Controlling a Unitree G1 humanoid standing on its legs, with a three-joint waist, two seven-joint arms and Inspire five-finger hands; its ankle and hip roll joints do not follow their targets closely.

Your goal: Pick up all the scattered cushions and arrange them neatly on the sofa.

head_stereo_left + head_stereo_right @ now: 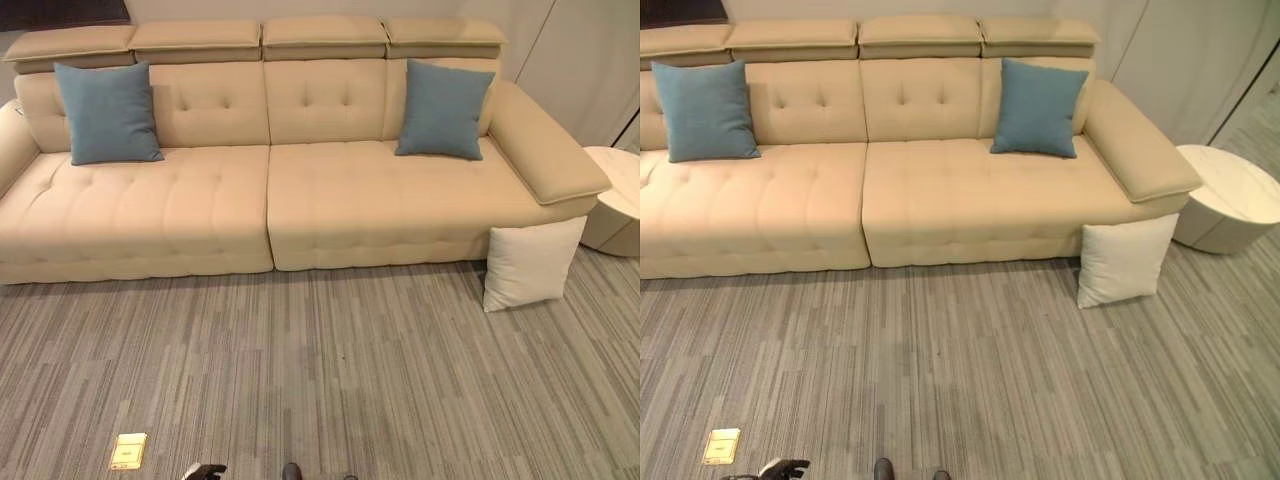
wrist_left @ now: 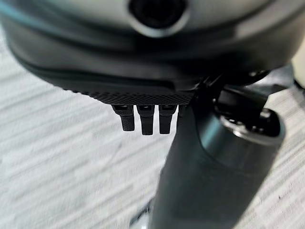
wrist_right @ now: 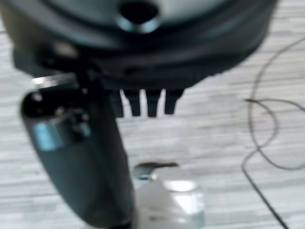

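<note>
A square white fabric cushion (image 1: 530,263) stands upright on the floor, leaning against the front of the right arm of the long cream tufted leather sofa (image 1: 300,200), just below that armrest's overhang and touching the sofa's side. Two square teal fabric cushions are on the sofa's seat: the left teal cushion (image 1: 107,112) rests upright against the backrest at the sofa's left end, and the right teal cushion (image 1: 442,108) leans against the backrest at the sofa's right end, just beside the right armrest. The seat between the two teal cushions is bare, and the sofa's four padded headrests run along the top of its back. A round white low side table (image 1: 1230,198) stands just beyond the sofa's right arm, near the white cushion but apart from it. Grey striped carpet (image 1: 330,380) spreads in front of the sofa, and a small yellow rectangular floor plate (image 1: 128,451) lies on it well in front of the sofa's left half. The left hand (image 2: 143,119) hangs over the carpet, well away from the sofa, with its dark fingers pointing straight down, relaxed and holding nothing. The right hand (image 3: 145,102) likewise hangs above the carpet far from the sofa, its fingers straight and loose with nothing in them.
</note>
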